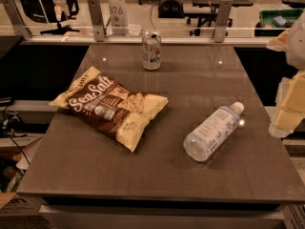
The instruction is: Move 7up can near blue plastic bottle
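Camera view: upright at the far edge of the dark table (157, 175), near the middle of that edge, the 7up can (151, 50), silver-white with green and red marks, shiny top up. Lying on its side toward the right front, well apart from the can, the blue plastic bottle (212, 131), clear with a pale label and a small dark square mark, white cap pointing to the far right. Left of the middle, flat on the tabletop, a brown and yellow Sea Salt chip bag (112, 106), touching neither can nor bottle. At the right border, beside the table's right side, the gripper (288, 109), pale and blocky, apart from both can and bottle; open or closed, cannot tell. Behind the table, upright metal posts (96, 19) along a rail.
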Robot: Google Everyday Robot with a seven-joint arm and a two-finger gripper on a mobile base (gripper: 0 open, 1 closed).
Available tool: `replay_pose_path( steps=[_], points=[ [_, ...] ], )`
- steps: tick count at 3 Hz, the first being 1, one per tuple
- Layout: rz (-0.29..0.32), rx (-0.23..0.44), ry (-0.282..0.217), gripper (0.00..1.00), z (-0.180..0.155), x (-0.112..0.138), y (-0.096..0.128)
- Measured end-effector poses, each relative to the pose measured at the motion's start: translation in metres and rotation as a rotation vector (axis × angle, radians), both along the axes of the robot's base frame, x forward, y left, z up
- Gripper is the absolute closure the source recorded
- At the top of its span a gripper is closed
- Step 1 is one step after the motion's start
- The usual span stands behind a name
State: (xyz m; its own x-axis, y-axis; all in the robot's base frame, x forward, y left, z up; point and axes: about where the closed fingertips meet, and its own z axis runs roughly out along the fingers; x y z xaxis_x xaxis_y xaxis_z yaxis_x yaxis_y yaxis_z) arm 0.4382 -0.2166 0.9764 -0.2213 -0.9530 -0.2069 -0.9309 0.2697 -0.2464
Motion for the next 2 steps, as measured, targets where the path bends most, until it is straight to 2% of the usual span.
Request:
replay_pose_path(
  steps=[1,2],
  points=[
    [0.001,0.001,-0.002,0.0,0.001,0.001,0.0],
    [0.01,0.006,-0.03,0.0,0.003,0.012,0.005]
  ],
)
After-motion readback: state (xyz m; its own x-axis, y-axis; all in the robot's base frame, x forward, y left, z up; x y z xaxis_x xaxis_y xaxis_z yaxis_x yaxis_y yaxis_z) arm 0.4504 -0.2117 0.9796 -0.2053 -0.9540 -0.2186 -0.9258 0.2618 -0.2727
